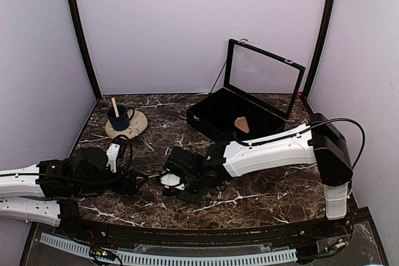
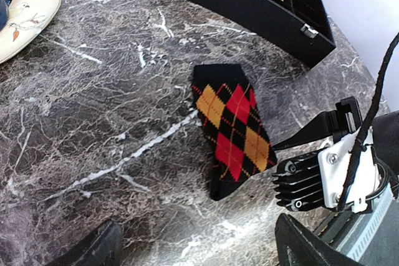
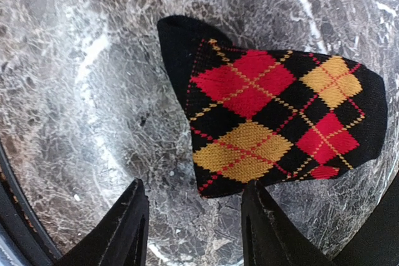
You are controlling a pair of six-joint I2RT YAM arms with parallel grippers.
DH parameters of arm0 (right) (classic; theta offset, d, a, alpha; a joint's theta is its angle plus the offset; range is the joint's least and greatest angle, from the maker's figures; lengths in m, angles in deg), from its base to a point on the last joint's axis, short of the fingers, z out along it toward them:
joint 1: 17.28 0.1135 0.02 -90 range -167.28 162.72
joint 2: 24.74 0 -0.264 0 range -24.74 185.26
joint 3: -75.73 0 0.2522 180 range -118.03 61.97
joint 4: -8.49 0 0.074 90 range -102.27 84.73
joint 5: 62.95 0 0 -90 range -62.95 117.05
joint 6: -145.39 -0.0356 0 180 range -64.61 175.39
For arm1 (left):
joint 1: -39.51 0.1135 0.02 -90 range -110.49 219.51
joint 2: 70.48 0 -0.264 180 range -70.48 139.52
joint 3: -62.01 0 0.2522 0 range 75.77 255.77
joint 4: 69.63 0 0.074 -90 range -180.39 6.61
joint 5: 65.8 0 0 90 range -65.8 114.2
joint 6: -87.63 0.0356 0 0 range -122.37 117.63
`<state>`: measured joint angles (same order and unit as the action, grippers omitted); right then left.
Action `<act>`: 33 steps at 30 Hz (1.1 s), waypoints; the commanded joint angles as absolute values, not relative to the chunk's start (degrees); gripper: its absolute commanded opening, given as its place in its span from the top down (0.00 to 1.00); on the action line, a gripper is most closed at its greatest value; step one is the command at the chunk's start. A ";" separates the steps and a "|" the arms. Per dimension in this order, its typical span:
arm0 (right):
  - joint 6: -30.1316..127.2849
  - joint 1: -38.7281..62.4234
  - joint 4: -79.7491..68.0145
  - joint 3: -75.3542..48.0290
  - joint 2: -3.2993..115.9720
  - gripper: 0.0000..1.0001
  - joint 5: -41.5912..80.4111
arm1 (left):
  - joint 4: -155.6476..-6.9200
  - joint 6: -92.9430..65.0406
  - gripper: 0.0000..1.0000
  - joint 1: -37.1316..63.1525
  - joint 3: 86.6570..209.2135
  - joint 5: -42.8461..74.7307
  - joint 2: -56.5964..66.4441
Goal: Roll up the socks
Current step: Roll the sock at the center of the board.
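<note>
We've got the argyle sock (image 3: 274, 123) flat on the surface (image 3: 75, 91), long axis left-to-right, mid-frame just above the right end effector (image 3: 192, 190), half open and empty. The left end effector (image 2: 196, 232) gapes empty, farther off.

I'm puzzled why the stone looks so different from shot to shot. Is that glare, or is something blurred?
Top external: soft, even light, with no hard shadows on the dark table. Left wrist: the argyle sock is sharp, and the table around it has a pale sheen. Right wrist: the argyle sock is crisp down to its knit, and the table is washed bright by glare at upper left.
</note>
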<state>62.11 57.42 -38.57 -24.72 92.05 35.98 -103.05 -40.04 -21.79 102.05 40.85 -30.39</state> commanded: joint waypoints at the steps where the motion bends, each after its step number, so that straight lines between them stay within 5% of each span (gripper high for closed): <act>1: 65.04 57.78 -39.39 -27.76 93.87 0.53 37.24 | -105.53 -39.68 0.11 -21.84 102.92 42.70 -29.56; 6: 67.31 57.82 -39.88 -29.07 95.91 0.53 37.51 | -105.98 -40.51 0.03 -21.75 103.24 43.41 -28.60; 20: 72.09 57.46 -39.20 -28.37 98.85 0.59 38.24 | -107.38 -42.70 0.02 -21.57 103.79 46.31 -28.25; 33: 71.20 54.38 -42.43 -29.10 100.91 0.84 34.64 | -105.96 -41.51 0.03 -21.57 103.36 46.92 -27.48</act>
<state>71.99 55.49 -39.97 -28.24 98.41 36.79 -106.17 -42.25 -21.77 102.07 46.07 -27.83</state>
